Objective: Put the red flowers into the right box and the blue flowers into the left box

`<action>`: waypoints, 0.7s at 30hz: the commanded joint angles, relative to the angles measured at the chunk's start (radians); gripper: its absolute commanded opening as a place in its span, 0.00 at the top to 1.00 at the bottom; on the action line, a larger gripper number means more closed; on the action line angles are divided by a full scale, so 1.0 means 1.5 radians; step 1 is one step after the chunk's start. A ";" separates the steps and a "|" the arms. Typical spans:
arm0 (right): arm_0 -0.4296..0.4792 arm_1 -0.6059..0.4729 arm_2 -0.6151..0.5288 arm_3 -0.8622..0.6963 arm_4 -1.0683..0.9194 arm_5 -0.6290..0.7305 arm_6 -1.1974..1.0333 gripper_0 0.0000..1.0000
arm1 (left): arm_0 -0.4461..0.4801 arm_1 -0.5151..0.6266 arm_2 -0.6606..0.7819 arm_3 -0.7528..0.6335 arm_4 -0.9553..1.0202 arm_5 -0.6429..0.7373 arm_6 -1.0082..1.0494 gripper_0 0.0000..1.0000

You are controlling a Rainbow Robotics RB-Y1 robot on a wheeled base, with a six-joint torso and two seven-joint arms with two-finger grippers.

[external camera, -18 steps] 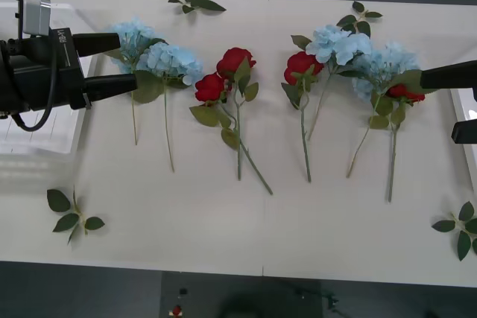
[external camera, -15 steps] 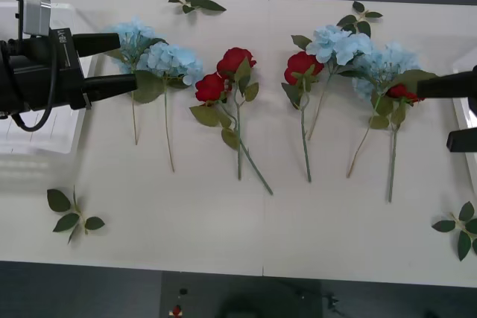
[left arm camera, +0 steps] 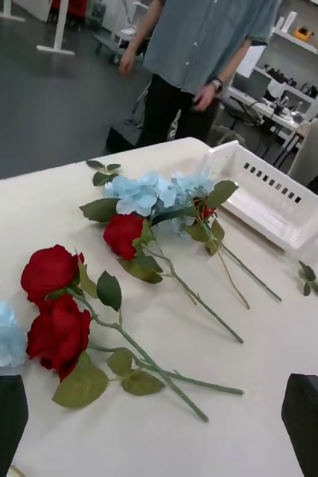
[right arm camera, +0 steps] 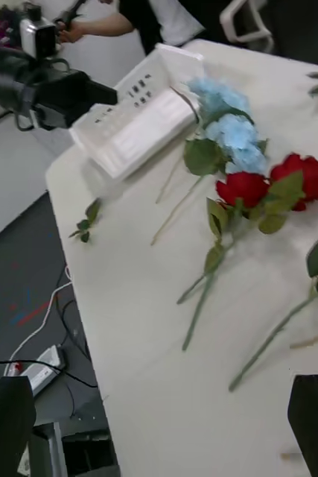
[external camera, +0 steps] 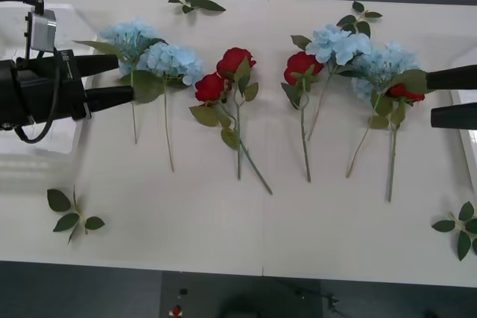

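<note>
Several blue flowers lie on the white table: two at the left [external camera: 170, 60] and two at the right [external camera: 335, 42]. Red flowers lie in the middle [external camera: 234, 59], with one [external camera: 403, 92] under the far-right blue bloom. My left gripper [external camera: 124, 80] stands open over the left box [external camera: 46, 144], its black fingertips beside the leftmost blue flower's stem just below the bloom. My right gripper [external camera: 432, 97] is open beside the far-right red flower, next to the right box [external camera: 469, 135]. The right wrist view shows the left box [right arm camera: 136, 112]; the left wrist view shows the right box [left arm camera: 270, 197].
Loose green leaf sprigs lie at the front left [external camera: 71, 217], the front right [external camera: 462, 229] and the back of the table [external camera: 194, 24]. The table's front half is bare but for flower stems and leaf sprigs. Dark floor lies beyond the table's front edge.
My left gripper has shifted toward the table's front, to the blue flower's stem. The right gripper's fingers have turned a little and are still open beside the far-right flowers.
</note>
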 commanded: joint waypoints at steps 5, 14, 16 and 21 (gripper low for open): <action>-0.017 -0.080 0.012 -0.088 0.182 -0.097 -0.549 0.00 | -0.139 0.021 -0.015 0.114 -0.190 0.032 0.211 0.00; -0.202 -0.032 0.213 -0.048 0.462 -0.096 -0.906 0.00 | -0.202 -0.016 -0.067 0.208 -0.402 0.023 0.397 0.00; -0.266 -0.006 0.273 -0.016 0.510 -0.078 -0.948 0.00 | -0.209 -0.031 -0.067 0.222 -0.453 0.023 0.414 0.00; -0.457 0.095 0.426 0.146 0.600 0.002 -1.035 0.00 | -0.213 -0.062 -0.066 0.228 -0.577 0.009 0.470 0.00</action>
